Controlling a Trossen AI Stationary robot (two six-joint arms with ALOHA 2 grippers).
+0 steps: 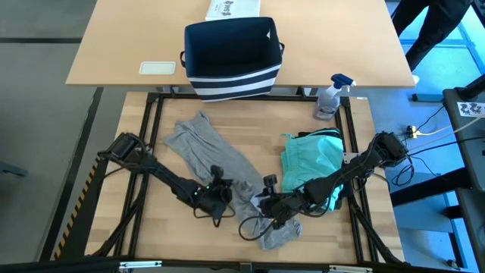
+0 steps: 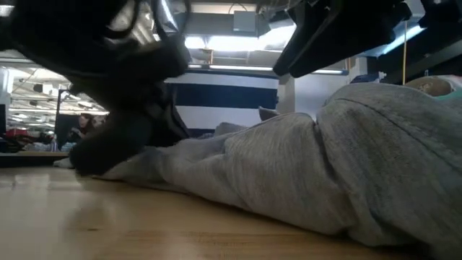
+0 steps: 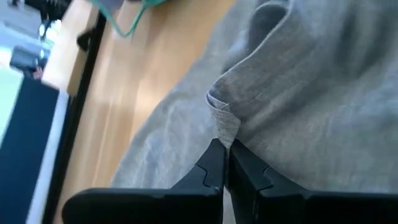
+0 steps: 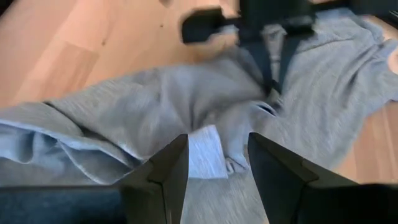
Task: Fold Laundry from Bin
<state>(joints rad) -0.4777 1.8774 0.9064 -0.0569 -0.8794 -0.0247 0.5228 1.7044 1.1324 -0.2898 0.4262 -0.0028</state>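
Left claw (image 3: 225, 163) pinching rumpled grey T-shirt (image 3: 298, 93), right claw (image 4: 217, 163) spread above it.

Both arms reach low toward the middle. The left tool (image 3: 225, 163) has its fingers pinched together; the right tool (image 4: 217, 163) has its fingers parted.

bare wood (image 1: 151, 227) free at front left, grey garment (image 1: 208, 148) sprawled mid-table, teal piece (image 1: 311, 159) blocking right

— What's on the wooden table (image 1: 151, 227)?
— A grey T-shirt (image 1: 204, 148) spread across the middle, a teal piece (image 1: 312, 158) folded to its right.
— And the far table (image 1: 129, 45)?
— The bin (image 1: 231, 57), a white box (image 1: 231, 9)
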